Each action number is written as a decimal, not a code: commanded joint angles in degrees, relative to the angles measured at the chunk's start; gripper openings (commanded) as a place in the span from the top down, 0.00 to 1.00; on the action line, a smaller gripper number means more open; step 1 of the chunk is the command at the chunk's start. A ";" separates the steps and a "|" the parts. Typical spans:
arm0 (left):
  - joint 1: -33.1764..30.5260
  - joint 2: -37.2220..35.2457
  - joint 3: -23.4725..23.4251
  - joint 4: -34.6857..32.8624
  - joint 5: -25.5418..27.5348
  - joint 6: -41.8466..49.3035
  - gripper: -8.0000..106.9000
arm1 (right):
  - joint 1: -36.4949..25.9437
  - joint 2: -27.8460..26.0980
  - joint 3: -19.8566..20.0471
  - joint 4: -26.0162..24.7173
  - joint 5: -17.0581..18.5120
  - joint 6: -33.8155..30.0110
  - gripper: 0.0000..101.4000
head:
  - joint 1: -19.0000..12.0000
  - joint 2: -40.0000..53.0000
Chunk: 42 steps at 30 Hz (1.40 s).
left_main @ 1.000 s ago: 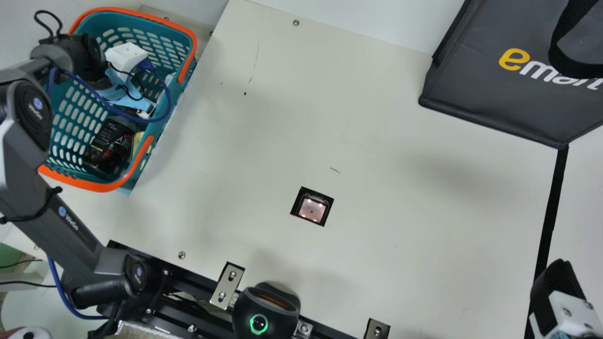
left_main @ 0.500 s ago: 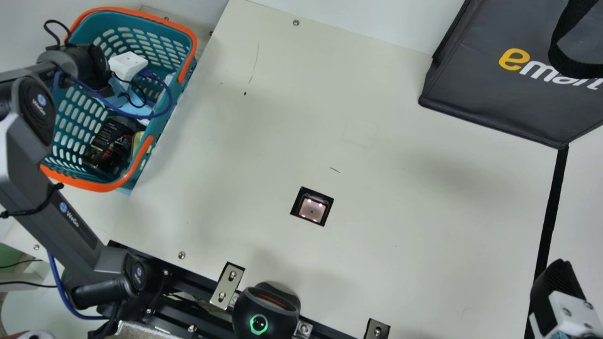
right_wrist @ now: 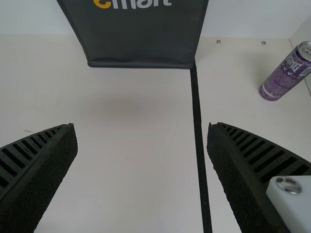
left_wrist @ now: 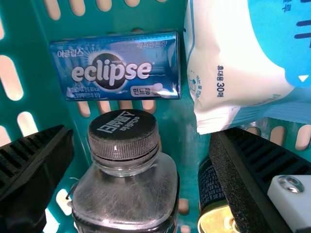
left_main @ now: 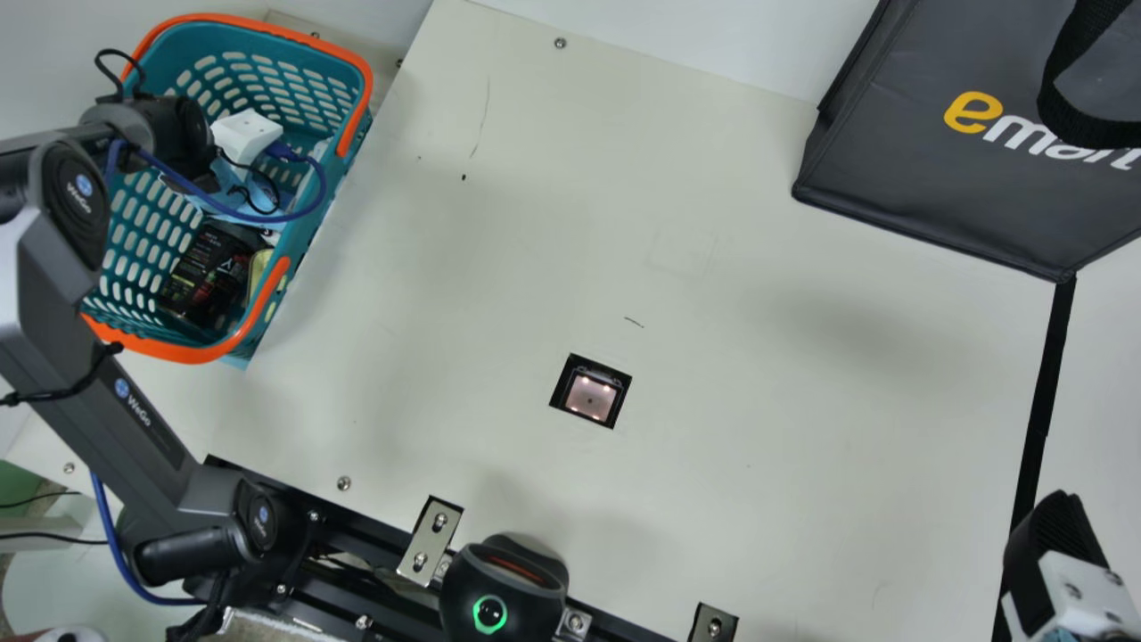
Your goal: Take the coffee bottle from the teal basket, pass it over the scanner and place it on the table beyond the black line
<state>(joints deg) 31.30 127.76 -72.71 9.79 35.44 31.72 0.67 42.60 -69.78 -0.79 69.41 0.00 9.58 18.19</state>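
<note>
Pick-up step, presumably: black, ribbed-fingered left gripper (left_wrist: 142, 132) spread wide, empty, at the black-capped clear plastic coffee bottle (left_wrist: 125, 194) inside teal plastic basket (left_main: 314, 52). Next: centre, lower, close (snugly). Right gripper (right_wrist: 142, 125): wide, empty.

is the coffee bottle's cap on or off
On: the black cap sits over the neck of the coffee bottle in the left wrist view.

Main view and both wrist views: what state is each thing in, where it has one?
Left gripper, open
Right gripper, open
Teal basket, upright, loaded
Coffee bottle, capped, ungripped, in the basket
Mint box, closed
Scanner, lit
Black device, green light on
Purple can, standing
Gray bag, standing
</note>
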 commanded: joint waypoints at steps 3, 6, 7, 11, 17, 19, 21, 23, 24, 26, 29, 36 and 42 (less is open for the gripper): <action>0.14 0.27 -0.01 0.12 -0.08 -0.03 0.15 | 0.00 0.00 0.00 0.00 0.00 0.00 0.06 | -1.66 0.23; 0.18 0.44 -0.06 0.06 -0.14 0.08 0.15 | 0.00 0.00 0.00 0.00 0.00 0.00 0.06 | -1.66 0.23; 0.18 0.49 -0.06 0.02 -0.18 0.13 0.15 | 0.00 0.00 0.00 0.00 0.00 0.00 0.06 | -1.66 0.23; 0.22 0.59 -0.02 -0.20 -0.48 0.47 0.38 | 0.00 0.00 0.00 0.00 0.00 0.00 0.06 | -1.66 0.23; 0.32 0.49 0.14 -0.59 -1.06 0.87 0.73 | 0.00 0.00 0.00 0.00 0.00 0.00 0.06 | -1.66 0.23; 0.36 0.42 0.16 -0.74 -1.21 0.98 0.84 | 0.00 0.00 0.00 0.00 0.00 0.00 0.06 | -1.66 0.23; 0.42 0.34 0.13 -0.89 -1.29 1.10 0.96 | 0.00 0.00 0.00 0.00 0.00 0.00 0.06 | -1.66 0.23; 0.50 0.27 0.09 -1.04 -1.36 1.22 1.00 | 0.00 0.00 0.00 0.00 0.00 0.00 0.06 | -1.66 0.23; 0.53 0.21 0.06 -1.12 -1.37 1.29 1.00 | 0.00 0.00 0.00 0.00 0.00 0.00 0.06 | -1.66 0.23; 0.61 0.07 0.02 -1.34 -1.39 1.48 1.00 | 0.00 0.00 0.00 0.00 0.00 0.00 0.06 | -1.66 0.23; 0.75 -0.27 -0.05 -1.93 -1.28 1.96 1.00 | 0.00 0.00 0.00 0.00 0.00 0.00 0.06 | -1.66 0.23; 1.29 -2.42 -0.14 -5.46 -0.23 4.66 1.00 | 0.00 0.00 0.00 0.00 0.00 0.00 0.06 | -1.66 0.23; 1.85 -5.63 0.16 -8.96 1.49 7.35 1.00 | 0.00 0.00 0.00 0.00 0.00 0.00 0.06 | -1.66 0.23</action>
<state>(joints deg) 33.12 122.64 -72.57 1.33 36.72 38.69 0.67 42.60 -69.78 -0.79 69.41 0.00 9.58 18.28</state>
